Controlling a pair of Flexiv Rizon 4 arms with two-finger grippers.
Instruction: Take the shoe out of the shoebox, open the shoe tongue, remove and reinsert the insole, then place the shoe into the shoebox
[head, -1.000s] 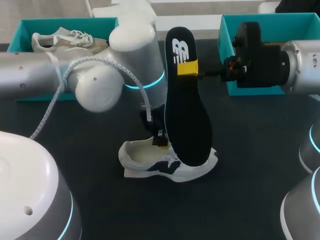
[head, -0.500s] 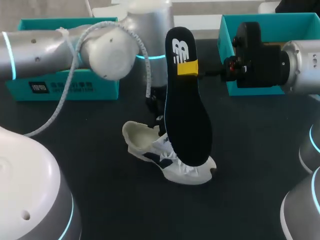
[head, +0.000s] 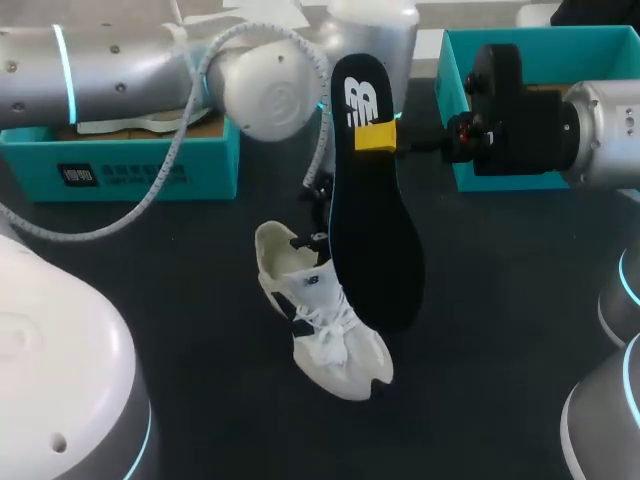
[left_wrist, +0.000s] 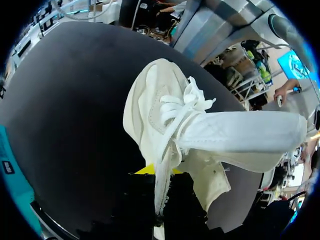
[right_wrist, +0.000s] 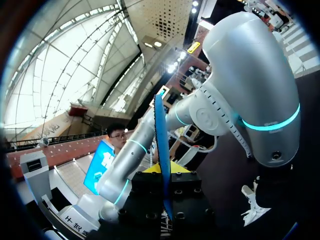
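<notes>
- Head view: the right gripper (head: 378, 137) comes in from the right and pinches the black insole (head: 372, 230) near its upper end. Only one yellow tip shows.
- The insole stands upright, and its lower end hides part of the white shoe (head: 322, 325).
- The shoe is held up over the dark table (head: 500, 340), outside both boxes, toe toward the camera.
- The left arm (head: 120, 70) crosses from the left. The left gripper (head: 312, 238) sits at the shoe's heel opening, dark and small, so its grip is unreadable here.
- The left shoebox (head: 150, 170) is partly behind that arm, and a second shoe (head: 120, 125) inside is mostly hidden. The right shoebox (head: 470, 60) is half covered by the right arm.
- Left wrist view: the left gripper (left_wrist: 161, 180) is closed on a thin edge of the shoe (left_wrist: 170, 125). Yellow tips peek out on both sides of it. The shoe stretches ahead over the table (left_wrist: 60, 100).
- Right wrist view: the right gripper (right_wrist: 164, 172) clamps the insole (right_wrist: 160, 130), seen edge-on as a thin strip. A scrap of the shoe (right_wrist: 251, 204) shows beside it, the rest cut off.
</notes>
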